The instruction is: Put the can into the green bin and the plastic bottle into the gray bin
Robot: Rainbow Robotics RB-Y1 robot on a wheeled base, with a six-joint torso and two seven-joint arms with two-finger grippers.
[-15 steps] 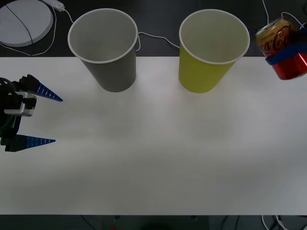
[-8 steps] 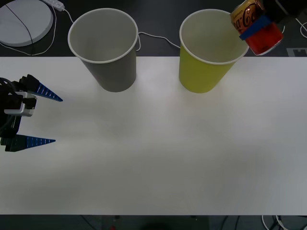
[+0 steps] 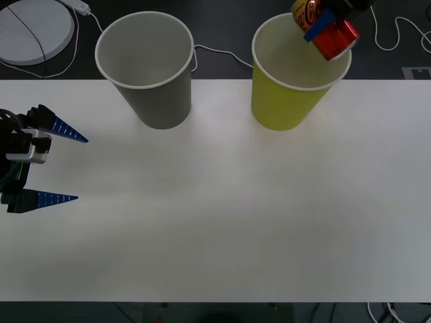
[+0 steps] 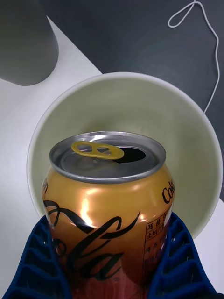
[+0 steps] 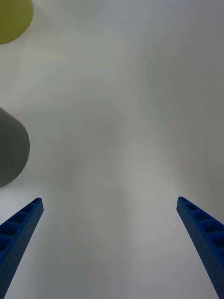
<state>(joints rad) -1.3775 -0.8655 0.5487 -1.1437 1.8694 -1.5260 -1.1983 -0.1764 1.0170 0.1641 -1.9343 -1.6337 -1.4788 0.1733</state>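
Observation:
The can (image 3: pixel 339 40), red and gold with a script logo, hangs tilted over the far right rim of the green bin (image 3: pixel 279 104), and my right gripper (image 3: pixel 322 27) is shut on it. In the right wrist view the can (image 4: pixel 107 196) sits between the blue fingers (image 4: pixel 182 261), pull-tab top pointing into the green bin's pale interior (image 4: pixel 140 107). The gray bin (image 3: pixel 158 101) stands upright to the left of the green one. My left gripper (image 3: pixel 47 165) rests open at the table's left edge, holding nothing. The plastic bottle is out of view.
A white round disc (image 3: pixel 34 30) and thin cables (image 3: pixel 215 54) lie on the dark floor behind the white table (image 3: pixel 215 215). Another cable (image 3: pixel 397 33) loops at the back right. Both bins stand near the table's far edge.
My right gripper has carried the can leftward and away from me, from beside the green bin's right side to above its mouth. The left arm has not moved.

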